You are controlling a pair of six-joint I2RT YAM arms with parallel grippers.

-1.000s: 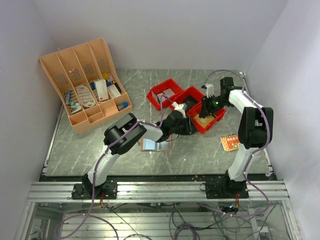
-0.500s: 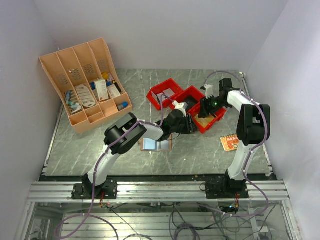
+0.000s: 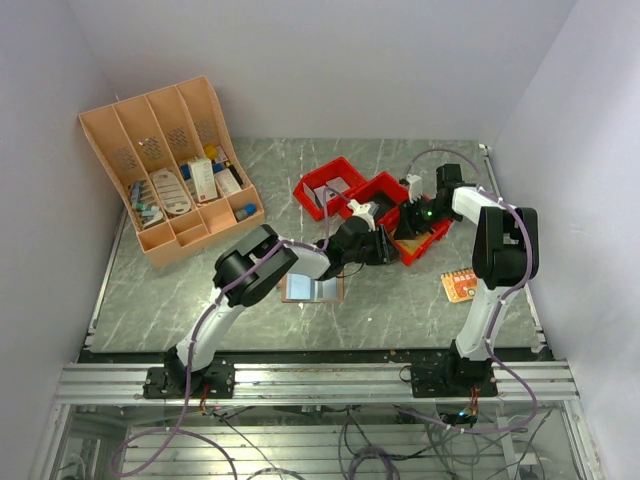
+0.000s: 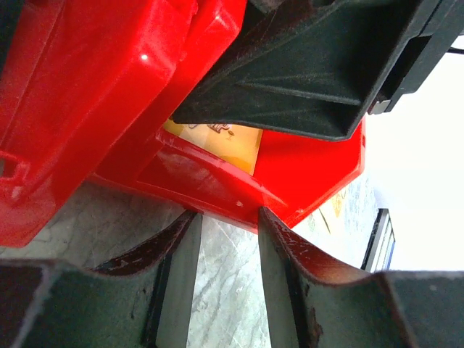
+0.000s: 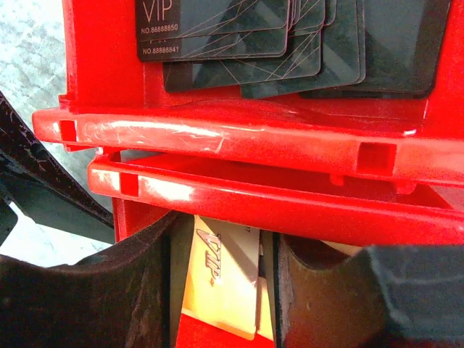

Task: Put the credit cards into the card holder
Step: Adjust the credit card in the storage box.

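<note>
A stack of gold VIP credit cards (image 5: 221,279) lies in the near red bin (image 3: 425,243). Black VIP cards (image 5: 217,29) lie in the adjoining red bin (image 5: 239,134). My right gripper (image 5: 223,290) is open, down in the near bin, one finger on each side of the top gold card. My left gripper (image 4: 225,225) is open and empty, its fingertips (image 4: 275,225) against the outer wall of that bin (image 4: 217,188), above bare table. A gold card (image 4: 217,141) shows over the wall. The card holder (image 3: 312,289) lies open flat on the table, in front of the left arm.
A large orange-tan slotted organiser rack (image 3: 170,165) with small items stands at the back left. A second red bin (image 3: 328,182) sits behind the left gripper. An orange patterned flat item (image 3: 460,285) lies by the right arm's base. The two grippers are close together at the bin.
My right gripper has moved down into the near red bin, over the gold cards. My left gripper has edged closer to the bin wall.
</note>
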